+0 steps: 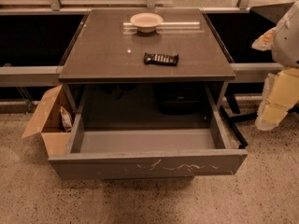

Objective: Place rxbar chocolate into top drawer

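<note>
The rxbar chocolate [160, 59], a flat black wrapper with pale lettering, lies on the brown table top [107, 55] near its front middle. The top drawer [147, 165] below is pulled wide open; its grey inside shows a black object at the back right, and its front panel carries white scratches. My gripper [268, 118] hangs at the end of the white and yellowish arm at the far right. It is beside the table's right edge, above table-top height, to the right of the drawer and well away from the bar. It holds nothing that I can see.
A pale bowl [146, 21] stands at the back middle of the table top. An open tan cardboard box [46, 122] with a whitish snack bag [66, 118] sits on the floor left of the drawer. Dark table legs [232, 125] run by the drawer's right side.
</note>
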Controlling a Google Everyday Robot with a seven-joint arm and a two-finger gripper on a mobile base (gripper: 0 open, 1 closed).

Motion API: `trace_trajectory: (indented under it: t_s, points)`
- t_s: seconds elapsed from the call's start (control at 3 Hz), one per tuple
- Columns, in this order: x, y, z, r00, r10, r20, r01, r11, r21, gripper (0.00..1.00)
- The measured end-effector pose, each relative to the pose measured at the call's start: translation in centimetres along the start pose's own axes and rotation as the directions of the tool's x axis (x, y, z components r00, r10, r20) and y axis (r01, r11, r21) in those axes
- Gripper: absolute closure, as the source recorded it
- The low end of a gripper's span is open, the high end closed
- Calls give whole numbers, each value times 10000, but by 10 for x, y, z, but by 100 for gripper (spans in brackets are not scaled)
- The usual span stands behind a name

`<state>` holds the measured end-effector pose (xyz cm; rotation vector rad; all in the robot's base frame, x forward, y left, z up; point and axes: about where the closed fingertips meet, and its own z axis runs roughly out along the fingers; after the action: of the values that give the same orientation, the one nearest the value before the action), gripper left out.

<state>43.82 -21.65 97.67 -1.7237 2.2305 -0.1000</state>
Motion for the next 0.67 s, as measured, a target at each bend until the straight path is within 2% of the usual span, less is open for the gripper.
trace_trajectory:
  t_s: [0.33,0.67]
  points:
    - [0,0,0,10000,4,6,-4,10000,2,0]
    - [-4,-9,4,9993,213,304,-216,9997,86,0]
